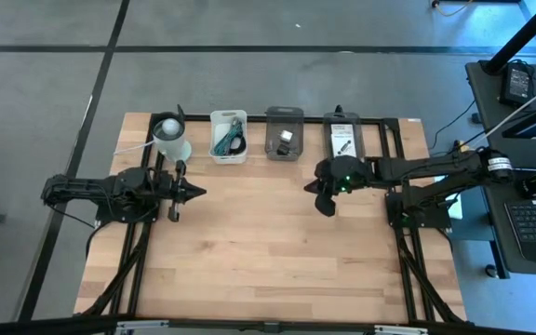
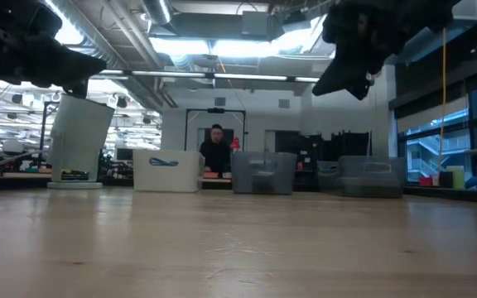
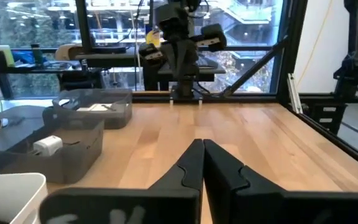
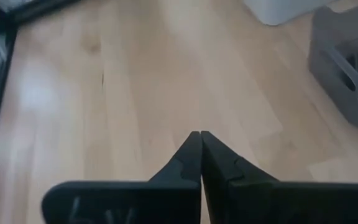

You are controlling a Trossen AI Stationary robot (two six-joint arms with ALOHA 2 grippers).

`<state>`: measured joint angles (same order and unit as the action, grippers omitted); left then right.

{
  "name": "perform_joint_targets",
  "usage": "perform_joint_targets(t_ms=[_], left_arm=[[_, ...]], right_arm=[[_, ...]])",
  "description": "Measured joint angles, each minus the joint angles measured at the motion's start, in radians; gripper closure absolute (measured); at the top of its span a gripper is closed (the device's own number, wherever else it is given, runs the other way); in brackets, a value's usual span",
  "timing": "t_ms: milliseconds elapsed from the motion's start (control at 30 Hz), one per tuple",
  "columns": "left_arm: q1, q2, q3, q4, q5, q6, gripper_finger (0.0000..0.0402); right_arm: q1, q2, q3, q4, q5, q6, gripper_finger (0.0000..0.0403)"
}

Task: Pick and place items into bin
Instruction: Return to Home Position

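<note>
1. The left gripper (image 1: 196,193) hovers over the table (image 1: 249,270) at its left middle, fingers pressed tip to tip.
2. The right gripper (image 1: 327,208) hangs opposite it, well apart, its fingers also pinched together.
3. Along the far edge stand three bins:
   - The white bin (image 1: 216,149) holds a black coiled cable (image 1: 235,143).
   - The grey bin (image 1: 285,115) holds a white cube (image 1: 287,136).
   - The dark bin (image 1: 344,117) holds a white printed card (image 1: 343,141).
4. Beyond the table sits a person (image 2: 215,149).

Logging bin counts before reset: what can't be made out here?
Low view: walls of white bin hide its contents.
High view: items in middle grey bin too small to identify.
Left wrist view: picture edge cuts off the white bin.
</note>
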<state>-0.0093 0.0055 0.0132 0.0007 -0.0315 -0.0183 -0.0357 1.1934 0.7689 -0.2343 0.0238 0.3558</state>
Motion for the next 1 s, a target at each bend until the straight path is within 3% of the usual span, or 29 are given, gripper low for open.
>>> perform_joint_targets(t_ms=[233,433,600,833,1000], left_arm=[[0.0,0.0,0.0,0.0,-0.001,0.005,0.0398],[0.0,0.0,0.0,0.0,-0.001,0.005,0.0398],[0.0,0.001,0.0,0.0,-0.002,0.005,0.0398],[0.0,0.001,0.0,0.0,-0.002,0.005,0.0398],[0.0,0.001,0.0,0.0,-0.002,0.005,0.0398]], right_arm=[[0.069,-0.002,-0.011,-0.022,0.044,-0.121,0.0401],[0.08,-0.095,-0.174,0.143,0.031,-0.129,0.0402],[0.079,-0.25,-0.32,0.268,0.026,-0.133,0.0402],[0.058,-0.542,-0.444,0.269,-0.034,-0.2,0.0403],[0.045,-0.766,-0.547,0.268,-0.078,-0.151,0.0403]])
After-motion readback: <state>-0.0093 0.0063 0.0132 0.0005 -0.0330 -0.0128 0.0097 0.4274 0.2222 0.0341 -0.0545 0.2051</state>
